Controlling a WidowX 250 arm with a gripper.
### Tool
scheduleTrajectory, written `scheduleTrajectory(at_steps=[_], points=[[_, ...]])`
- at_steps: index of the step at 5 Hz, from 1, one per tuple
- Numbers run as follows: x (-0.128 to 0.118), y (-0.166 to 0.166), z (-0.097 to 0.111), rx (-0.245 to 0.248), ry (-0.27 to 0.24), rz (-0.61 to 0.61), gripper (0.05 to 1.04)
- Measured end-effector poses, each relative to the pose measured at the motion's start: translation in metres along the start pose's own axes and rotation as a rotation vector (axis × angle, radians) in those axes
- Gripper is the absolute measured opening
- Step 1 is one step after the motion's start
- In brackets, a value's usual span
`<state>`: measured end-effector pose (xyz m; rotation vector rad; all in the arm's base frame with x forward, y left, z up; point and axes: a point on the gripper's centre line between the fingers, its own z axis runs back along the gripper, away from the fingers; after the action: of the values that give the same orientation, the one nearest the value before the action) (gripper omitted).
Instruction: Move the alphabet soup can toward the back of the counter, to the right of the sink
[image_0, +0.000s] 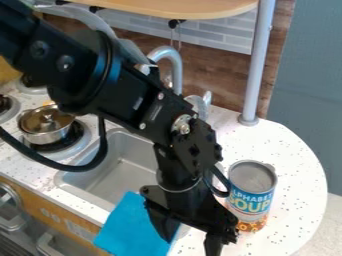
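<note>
Gripper: black, two-fingered (192, 244), low in the view and right of the sink's near corner; it hangs down over the front part of the counter; its two fingers stand well apart, with nothing visible gripped between them
Arm: black and jointed (137, 107), slanting in from the upper left, across the sink and down to the gripper; a black cable (67, 167) loops beneath its upper part
Cloth: bright blue (133, 227), at the sink's front edge and just beside the gripper; one finger overlaps its right part in the view; whether they touch, I cannot tell
Can: upright on the counter, near the gripper and to its right; a plain metal top over a blue label (251, 200) with orange near the base
Sink: a grey basin (120, 172) set into the counter, partly hidden by the arm; a curved grey faucet (175, 65) rises behind it
Stove: at the left; a small shiny metal pot (45, 138) with a lid (48, 120) sits on a dark burner (81, 135); part of another burner (5, 106) shows at the view's left edge
Counter: white with dark speckles (294, 160), rounded at its right end; a grey post (257, 70) stands at its back
Behind: brown wood-look panelling (220, 80) below grey tiles (220, 35); a light wooden shelf (200, 9) above
</note>
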<state>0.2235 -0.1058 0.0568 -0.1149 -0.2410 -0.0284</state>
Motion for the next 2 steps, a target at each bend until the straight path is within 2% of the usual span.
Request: scheduleTrajectory(at_steps=[1, 2], points=[[-0.002, 0.000, -0.004, 0.006, 0.014, 0.002, 1.005], [0.005, -0.015, -0.014, 0.012, -0.016, -0.031, 1.005]])
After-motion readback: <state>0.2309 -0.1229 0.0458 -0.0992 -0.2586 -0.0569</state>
